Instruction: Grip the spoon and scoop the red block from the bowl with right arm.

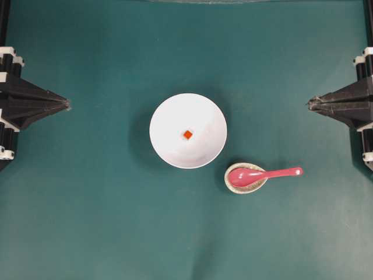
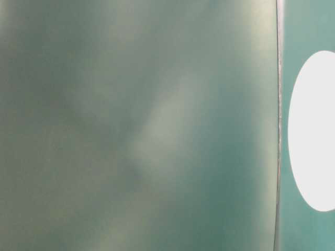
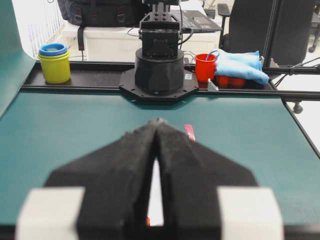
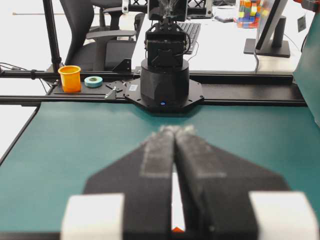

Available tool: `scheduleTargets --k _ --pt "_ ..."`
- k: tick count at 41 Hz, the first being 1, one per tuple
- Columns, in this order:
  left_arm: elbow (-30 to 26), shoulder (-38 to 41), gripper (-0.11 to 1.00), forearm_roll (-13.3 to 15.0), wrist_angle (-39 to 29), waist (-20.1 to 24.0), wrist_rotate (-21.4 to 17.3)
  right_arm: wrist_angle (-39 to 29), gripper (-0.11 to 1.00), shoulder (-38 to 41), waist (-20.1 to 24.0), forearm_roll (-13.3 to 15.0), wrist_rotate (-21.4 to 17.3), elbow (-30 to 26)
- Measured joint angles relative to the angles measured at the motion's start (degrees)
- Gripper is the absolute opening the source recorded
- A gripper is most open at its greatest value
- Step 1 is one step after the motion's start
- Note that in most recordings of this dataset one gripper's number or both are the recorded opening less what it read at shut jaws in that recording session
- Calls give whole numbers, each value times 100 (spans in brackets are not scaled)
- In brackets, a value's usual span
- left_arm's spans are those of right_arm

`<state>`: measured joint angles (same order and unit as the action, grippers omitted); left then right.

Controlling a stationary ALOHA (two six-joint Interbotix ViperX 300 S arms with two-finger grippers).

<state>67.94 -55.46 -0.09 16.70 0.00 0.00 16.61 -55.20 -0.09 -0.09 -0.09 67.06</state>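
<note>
Both hands are pressed together and empty: overhead, the right hand [image 1: 310,104] and left hand [image 1: 67,105] sit at opposite edges of the tabletop [image 1: 87,221]. One spoon [image 1: 262,174] lies with its scoop in one speckled rest [image 1: 245,186], just beside the one bowl [image 1: 187,130] holding one red block [image 1: 187,134]. Gripping the thin glossy handle risks a slip, or dragging the rest.

Table-level view shows only blur and a white shape.

Wrist views show two closed hands.
</note>
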Motion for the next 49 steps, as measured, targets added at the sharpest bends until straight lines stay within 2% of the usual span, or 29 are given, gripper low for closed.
scheduleTargets --k 1,2,4,8,18,42,45,49 --pt "9 0 0 0 0 0 0 0 0 0 0 0 0 0" --pt "-44 -44 5 -9 -299 0 -18 -18 0 0 0 -9 9 9" --pt "-105 -123 0 -26 -642 0 -18 -97 0 9 0 0 35 -9" --pt "-176 -325 0 -26 -1160 0 -18 -290 0 9 0 0 35 -35" --pt "-246 -668 0 -35 -1723 0 -18 -457 0 0 0 0 35 -88" --pt "-255 -686 0 -35 -1890 0 53 -466 1 9 0 -9 0 -158" --pt "-255 -686 0 -35 -1898 0 53 -475 3 9 0 -35 9 -158" --pt "-255 -686 0 -35 -1890 0 53 -483 12 35 0 -97 0 -158"
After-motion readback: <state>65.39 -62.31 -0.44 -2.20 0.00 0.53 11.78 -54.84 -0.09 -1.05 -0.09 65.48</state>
